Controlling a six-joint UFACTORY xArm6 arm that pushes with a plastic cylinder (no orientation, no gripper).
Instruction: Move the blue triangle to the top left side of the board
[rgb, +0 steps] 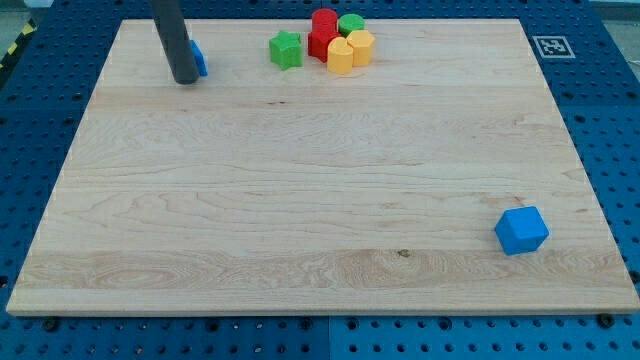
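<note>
1. While my tip (186, 80) is resting near the board's (300, 200) top left corner, the blue triangle (199, 59) is sitting just beside it on the view's right, mostly hidden behind the rod; whether they are touching I cannot tell. No jaws are showing, since the arm is ending in a plain rod.
2. Farther right along the top edge, a green star-like block (286, 49) is standing slightly apart.
3. Beside it, a red block (322, 31), two yellow blocks (341, 56) (361, 46) and a green block (351, 24) are clustering together.
4. Near the bottom right corner, a blue cube (521, 230) is lying alone.
5. Off the top right corner, a printed marker (551, 46) is lying on the blue pegboard table (610, 120).
</note>
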